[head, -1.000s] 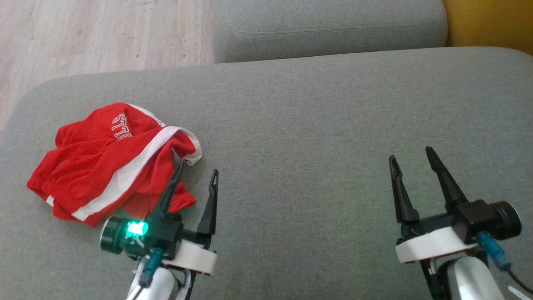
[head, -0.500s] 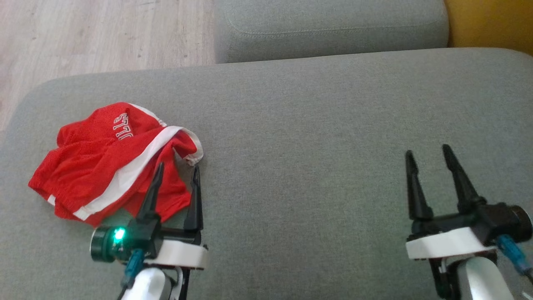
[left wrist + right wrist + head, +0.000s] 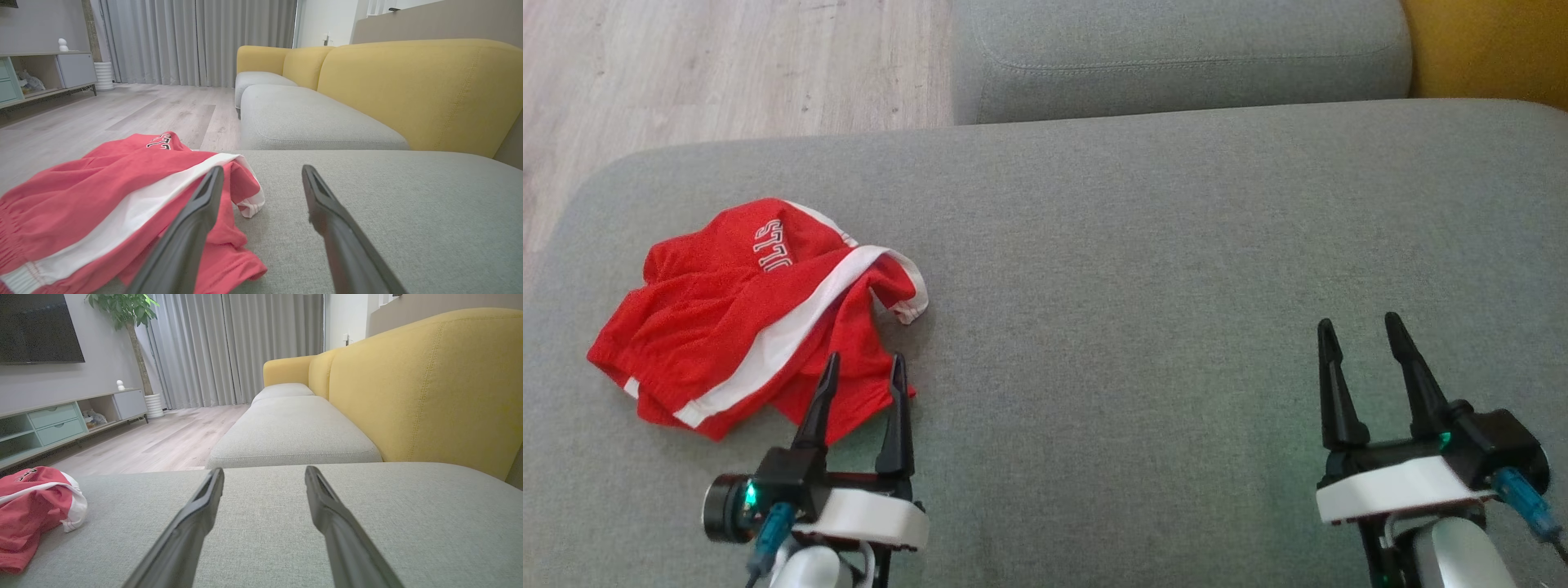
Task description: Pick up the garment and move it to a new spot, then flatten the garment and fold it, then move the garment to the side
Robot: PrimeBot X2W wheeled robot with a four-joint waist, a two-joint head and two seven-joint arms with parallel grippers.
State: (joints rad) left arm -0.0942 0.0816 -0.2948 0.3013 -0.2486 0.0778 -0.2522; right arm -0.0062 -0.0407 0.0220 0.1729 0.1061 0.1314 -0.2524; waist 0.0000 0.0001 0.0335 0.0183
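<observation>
Shorts (image 3: 743,327) lie crumpled at the sofa's (image 3: 1135,245) left end. My left end effector (image 3: 864,363) is wide open and empty at their near edge. The right end effector (image 3: 1360,322), also open and empty, is well apart. I risk pinching only one loose layer, or the upholstery.

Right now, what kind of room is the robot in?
Most likely a living room: there is a yellow-backed sofa, a dark TV on the wall above a low cabinet, and long grey curtains.
</observation>
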